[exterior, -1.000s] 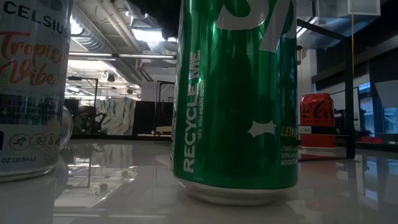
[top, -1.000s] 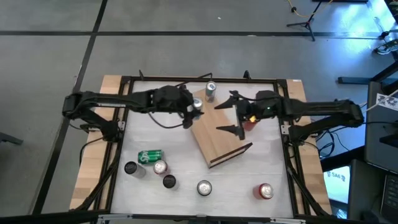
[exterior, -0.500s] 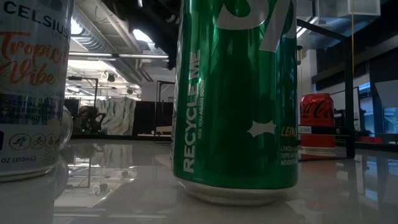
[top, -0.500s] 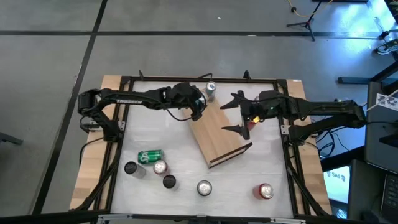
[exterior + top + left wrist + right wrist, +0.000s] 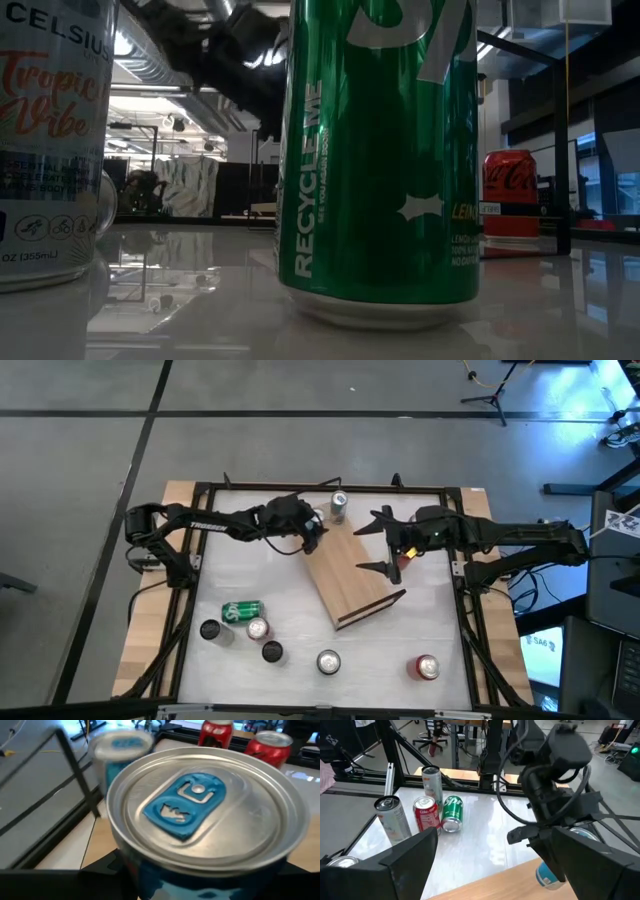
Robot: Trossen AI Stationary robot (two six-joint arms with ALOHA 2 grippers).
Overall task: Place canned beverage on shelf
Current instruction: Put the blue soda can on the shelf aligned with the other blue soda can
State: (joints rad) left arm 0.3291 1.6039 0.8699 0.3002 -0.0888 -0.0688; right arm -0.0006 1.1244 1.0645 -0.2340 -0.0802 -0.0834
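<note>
The shelf (image 5: 350, 575) is a light-wood board lying aslant mid-table, with its dark rim (image 5: 372, 610) at the near end. My left gripper (image 5: 310, 535) is at the board's far left corner, shut on a blue can with a silver top (image 5: 200, 810). The can also shows in the right wrist view (image 5: 549, 872), at the board's edge. My right gripper (image 5: 378, 545) is wide open and empty over the board's far right side, next to a red can (image 5: 401, 558). My left gripper pinches the blue can's body just under its top rim (image 5: 145, 877), one finger on each side. The fingers come from above, slanting down from the table's left. The can stands upright. I cannot tell whether its base rests on the shelf.
A silver can (image 5: 338, 506) stands on the shelf's far end. Toward the near edge are a green can lying on its side (image 5: 241, 610), several upright cans (image 5: 258, 628) and a red can (image 5: 426, 667). A black frame (image 5: 200, 490) rims the table.
My left arm has shifted its shoulder and elbow, and the gripper has stayed by the shelf's far left corner with the blue can. The can's top, which showed from above a second ago, still shows partly beside the gripper. My right gripper has edged a little toward the far right.
</note>
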